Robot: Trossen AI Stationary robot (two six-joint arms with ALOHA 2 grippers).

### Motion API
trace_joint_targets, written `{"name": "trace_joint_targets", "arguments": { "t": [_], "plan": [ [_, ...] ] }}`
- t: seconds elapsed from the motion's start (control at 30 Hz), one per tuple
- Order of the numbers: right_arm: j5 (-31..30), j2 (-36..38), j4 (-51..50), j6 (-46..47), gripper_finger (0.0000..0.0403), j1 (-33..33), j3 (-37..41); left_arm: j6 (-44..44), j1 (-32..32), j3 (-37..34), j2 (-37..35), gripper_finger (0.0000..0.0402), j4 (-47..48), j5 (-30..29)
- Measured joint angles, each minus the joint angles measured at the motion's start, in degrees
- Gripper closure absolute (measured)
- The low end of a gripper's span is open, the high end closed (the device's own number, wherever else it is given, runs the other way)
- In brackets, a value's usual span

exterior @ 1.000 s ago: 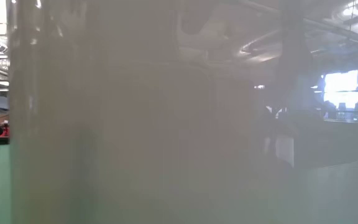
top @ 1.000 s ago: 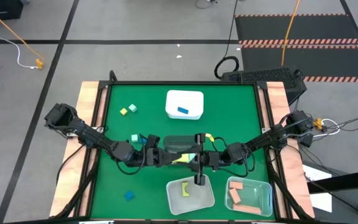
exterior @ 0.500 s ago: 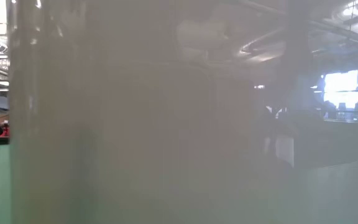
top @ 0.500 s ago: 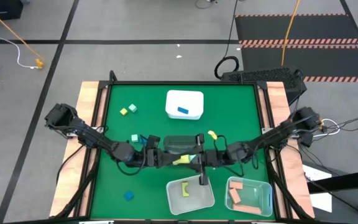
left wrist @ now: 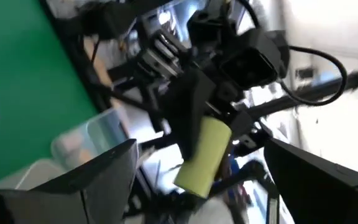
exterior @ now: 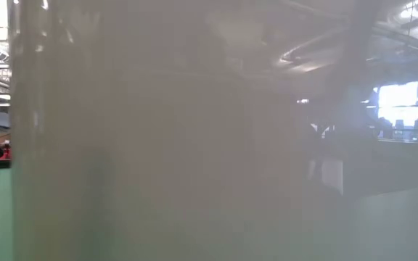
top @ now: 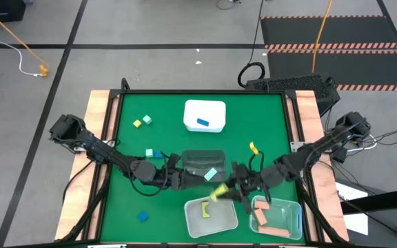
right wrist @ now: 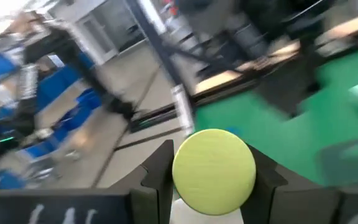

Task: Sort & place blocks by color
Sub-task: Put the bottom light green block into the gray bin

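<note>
One yellow block [top: 220, 192] is carried over the near tubs.
It is clenched in the right gripper [top: 227, 192] above the tub [top: 211, 216] already holding yellow, likely for dropping there; the left gripper [left wrist: 197, 186] is held open nearby.

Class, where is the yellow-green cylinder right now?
In the high view the yellow-green cylinder is held in the right gripper, just above the far rim of the clear tub near the table's front edge.
</note>
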State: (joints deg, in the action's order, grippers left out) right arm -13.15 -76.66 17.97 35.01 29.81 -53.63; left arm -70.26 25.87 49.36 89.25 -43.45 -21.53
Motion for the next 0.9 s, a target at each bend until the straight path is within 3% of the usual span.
{"name": "trace_joint_targets", "arguments": {
  "t": [0.3, 0.57, 0.9],
  "plan": [
    [-3.3, -8.8, 1.1, 15.6, 0.0292, 7.2, 0.0, -0.5, 0.0, 0.0, 0.0, 0.0113, 1.8, 12.4],
    [-5.2, -19.1, 8.8, 27.8, 0.0292, 10.6, -0.6, 2.7, 2.0, 0.0, 0.0, 0.0150, 1.7, 12.5],
    [-6.4, -25.7, 8.4, 28.9, 0.0292, 10.9, -5.6, 5.3, 6.1, 0.0, 0.0, 0.0150, 2.2, 12.6]
  ]
}}
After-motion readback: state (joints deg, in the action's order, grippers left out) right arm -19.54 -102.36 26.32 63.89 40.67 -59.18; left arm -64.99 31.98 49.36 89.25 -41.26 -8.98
